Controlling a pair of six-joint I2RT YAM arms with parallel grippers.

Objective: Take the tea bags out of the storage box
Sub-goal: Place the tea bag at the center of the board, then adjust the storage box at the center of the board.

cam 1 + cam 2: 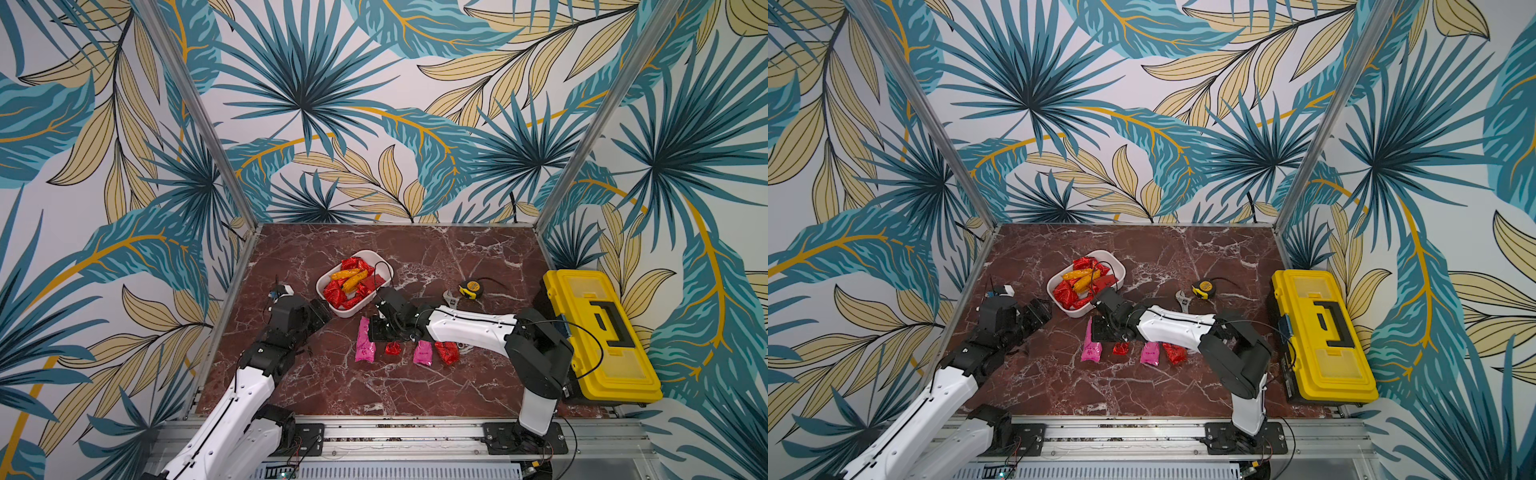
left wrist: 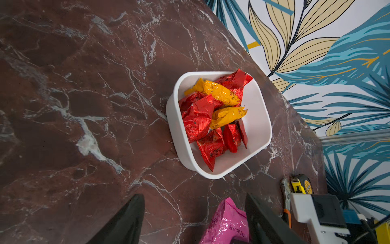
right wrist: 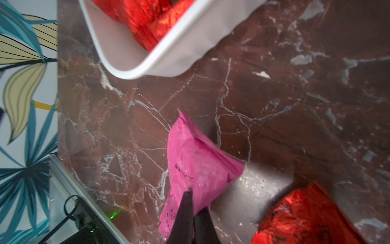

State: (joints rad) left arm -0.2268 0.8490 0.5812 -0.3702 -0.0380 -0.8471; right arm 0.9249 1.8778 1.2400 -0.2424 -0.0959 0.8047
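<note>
The white storage box (image 1: 350,311) (image 1: 1119,271) stands left of the table's middle and holds several red and two orange-yellow tea bags (image 1: 349,280) (image 2: 211,118). In front of it, in a row on the marble, lie a pink tea bag (image 1: 364,345) (image 3: 196,160), a small red one (image 1: 392,348), a second pink one (image 1: 423,353) and a red one (image 1: 446,352). My left gripper (image 1: 326,316) (image 2: 194,196) is open and empty, beside the box's near left corner. My right gripper (image 1: 376,332) (image 3: 196,202) is shut, with the first pink bag's end pinched between its tips.
A yellow toolbox (image 1: 598,332) with a black handle fills the right edge. A tape measure (image 1: 471,288) and a wrench (image 1: 451,297) lie behind my right arm. Patterned walls and aluminium posts close in the table on three sides.
</note>
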